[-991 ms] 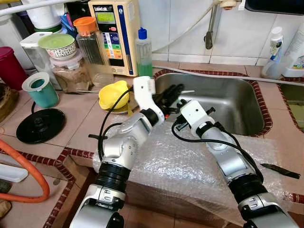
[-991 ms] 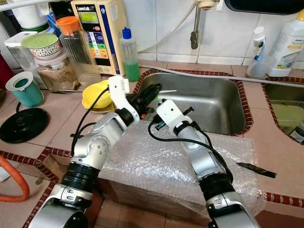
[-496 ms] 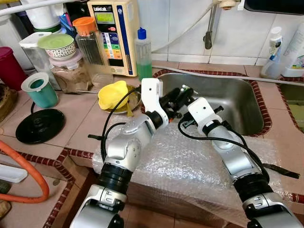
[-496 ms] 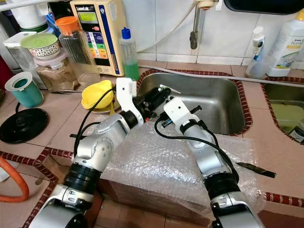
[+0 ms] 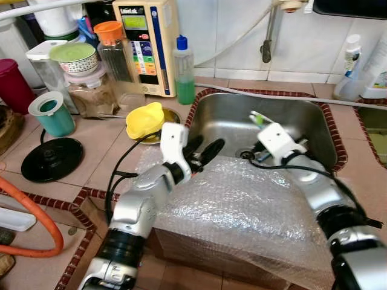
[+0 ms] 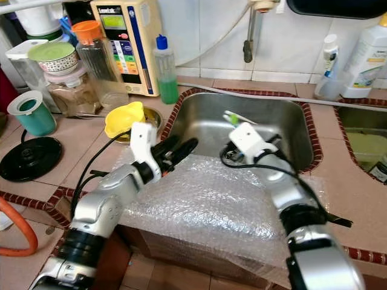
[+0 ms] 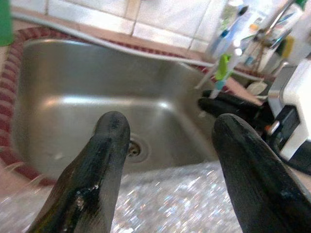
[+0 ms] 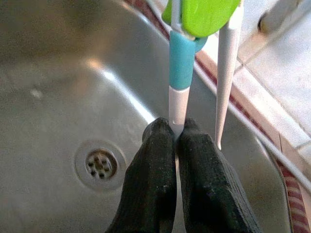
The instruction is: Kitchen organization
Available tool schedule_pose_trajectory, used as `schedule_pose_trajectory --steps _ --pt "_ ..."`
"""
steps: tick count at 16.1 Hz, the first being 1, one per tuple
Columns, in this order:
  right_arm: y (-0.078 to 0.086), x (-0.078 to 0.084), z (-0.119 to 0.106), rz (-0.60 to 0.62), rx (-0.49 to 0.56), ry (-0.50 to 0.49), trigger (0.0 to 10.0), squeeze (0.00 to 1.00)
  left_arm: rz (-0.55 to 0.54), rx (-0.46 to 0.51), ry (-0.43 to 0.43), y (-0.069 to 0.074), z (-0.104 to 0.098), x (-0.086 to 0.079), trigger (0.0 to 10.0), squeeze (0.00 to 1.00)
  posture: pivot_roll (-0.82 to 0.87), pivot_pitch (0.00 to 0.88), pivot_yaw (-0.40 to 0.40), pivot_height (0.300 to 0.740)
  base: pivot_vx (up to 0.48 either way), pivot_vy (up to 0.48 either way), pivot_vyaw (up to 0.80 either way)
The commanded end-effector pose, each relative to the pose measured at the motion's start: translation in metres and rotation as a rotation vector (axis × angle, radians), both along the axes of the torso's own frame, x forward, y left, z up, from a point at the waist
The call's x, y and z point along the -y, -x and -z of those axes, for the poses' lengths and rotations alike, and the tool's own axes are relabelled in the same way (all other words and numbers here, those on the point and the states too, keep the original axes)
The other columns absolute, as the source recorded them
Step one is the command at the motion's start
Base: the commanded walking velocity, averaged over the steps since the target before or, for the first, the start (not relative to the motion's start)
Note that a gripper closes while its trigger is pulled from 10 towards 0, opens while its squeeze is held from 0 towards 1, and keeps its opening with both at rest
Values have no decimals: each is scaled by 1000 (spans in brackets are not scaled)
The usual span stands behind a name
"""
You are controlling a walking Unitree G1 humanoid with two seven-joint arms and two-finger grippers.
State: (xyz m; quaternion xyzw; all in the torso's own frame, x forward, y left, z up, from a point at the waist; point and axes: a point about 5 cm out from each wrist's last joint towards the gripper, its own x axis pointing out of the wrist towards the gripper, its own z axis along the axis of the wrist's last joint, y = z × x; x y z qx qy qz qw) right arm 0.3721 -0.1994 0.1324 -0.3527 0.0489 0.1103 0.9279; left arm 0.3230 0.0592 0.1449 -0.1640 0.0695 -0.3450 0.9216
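The right gripper (image 8: 175, 138) has its jaws pressed together on the thin stem of a pair of training chopsticks (image 8: 181, 63), white sticks joined by a teal sleeve and a lime-green clip; the sticks jut forward past the jaw tips, over the stainless sink (image 5: 302, 130), with the drain (image 8: 100, 165) below and to one side of the jaws; the left gripper (image 7: 167, 131) has its jaws spread wide and empty, poised just short of the sink's near rim above a sheet of bubble wrap (image 5: 242, 205), with the chopsticks ahead of and beyond one jaw; the step in hand looks like carrying the chopsticks rightward above the basin to a place on the tiled surface (image 5: 100, 151); to do it well the hold should not slacken, since only one stem appears pinched and the second stick hangs from the clip, so a swing or a knock against the sink wall could twist it loose; lifting clear of the rim before crossing it seems wise, and the left arm would do best to stay out of the path; as for writing, the cream water ionizer (image 5: 147, 45) against the wall bears a brand strip along its top, too small to read with confidence.
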Motion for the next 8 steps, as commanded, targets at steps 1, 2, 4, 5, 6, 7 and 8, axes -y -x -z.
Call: schedule_pose_trajectory --steps 1,2,4,5,6,7,8 --pt "-3 8 -2 36 -24 2 4078 0 7 21 -22 2 -3 -1 10000 1000 -57 0 81 740 0 0 0" --pt "-2 12 1 51 -48 5 6510 0 4 21 -33 2 -2 -3 10000 1000 -57 0 81 740 0 0 0" --pt "0 22 10 91 -119 -6 10000 0 -7 17 -62 4 2 -7 10000 1000 -49 0 75 740 0 0 0" --pt "1 23 14 96 -148 -30 10000 0 -4 17 -78 5 3 -8 10000 1000 -49 0 75 740 0 0 0" --pt "5 26 24 105 -200 -37 10000 145 -6 13 -78 6 4 -8 10000 1000 -50 0 76 740 0 0 0" --pt "7 26 27 110 -212 -48 10000 1000 -5 12 -79 6 4 -8 10000 1000 -53 0 78 740 0 0 0" --pt "9 25 31 110 -228 -87 10000 1000 -6 12 -81 6 5 -8 10000 1000 -53 0 78 740 0 0 0"
